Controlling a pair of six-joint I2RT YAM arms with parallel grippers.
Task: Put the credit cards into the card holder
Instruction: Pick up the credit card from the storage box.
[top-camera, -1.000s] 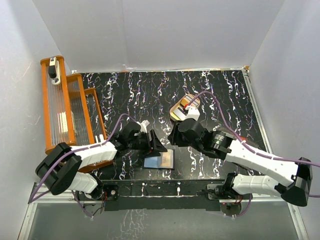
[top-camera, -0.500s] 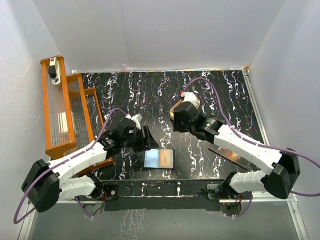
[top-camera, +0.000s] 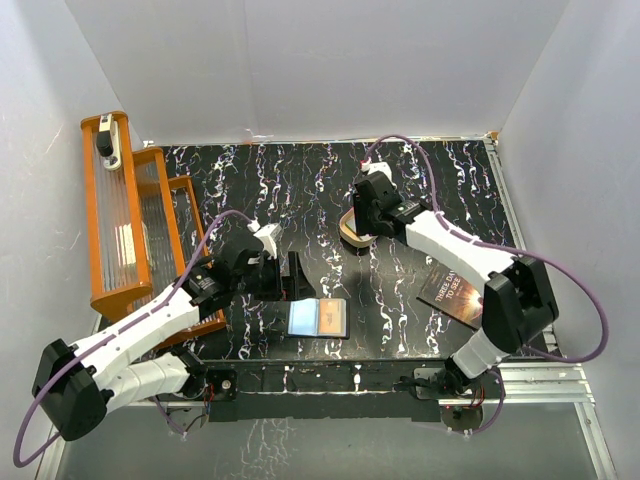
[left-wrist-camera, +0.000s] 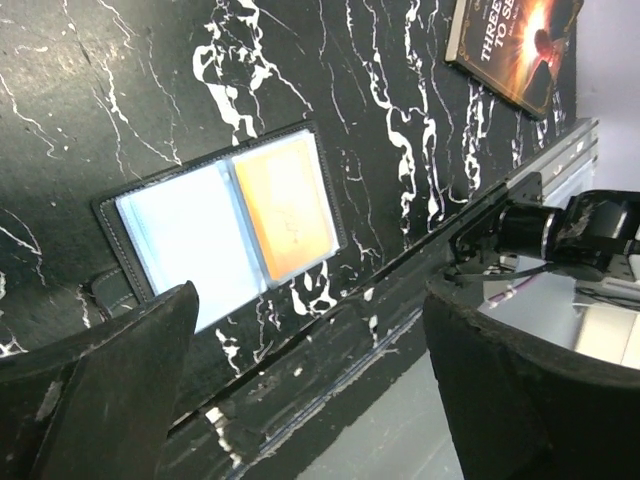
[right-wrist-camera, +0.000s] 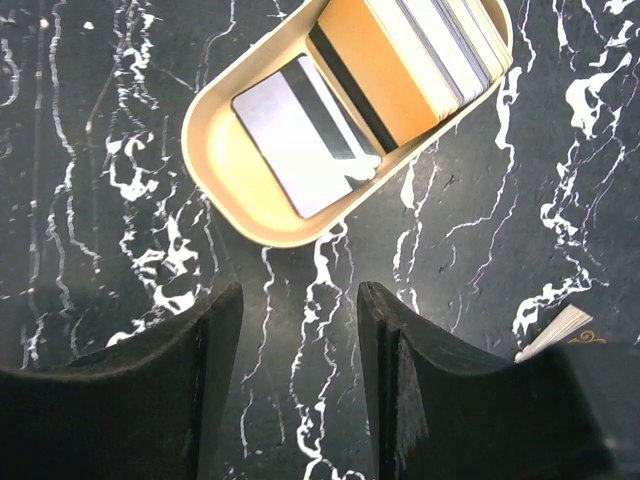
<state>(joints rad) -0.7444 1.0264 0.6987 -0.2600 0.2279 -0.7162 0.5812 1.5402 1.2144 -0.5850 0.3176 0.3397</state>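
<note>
White walls enclose a black, white-veined table (top-camera: 300, 180). Right pincer (right-wrist-camera: 298, 320): spread and empty, poised over the table just short of the near rim of the tan tray (right-wrist-camera: 225, 185), which contains a grey card (right-wrist-camera: 300, 125) with a dark stripe, an orange card (right-wrist-camera: 375, 60) and further overlapped cards (right-wrist-camera: 440, 35). Left pincer (left-wrist-camera: 308, 295): spread wide and empty, raised beside the card holder (left-wrist-camera: 225, 225), which lies open and flat near the table's front edge with a pale blue card (left-wrist-camera: 185, 235) and an amber card (left-wrist-camera: 285, 205) in its pockets. A book (top-camera: 455, 290) lies to the right. Step in hand, by inference: fetching another card. The next move calls for the right pincer to advance over the tray, descend, and nip one thin card by its edges.
</note>
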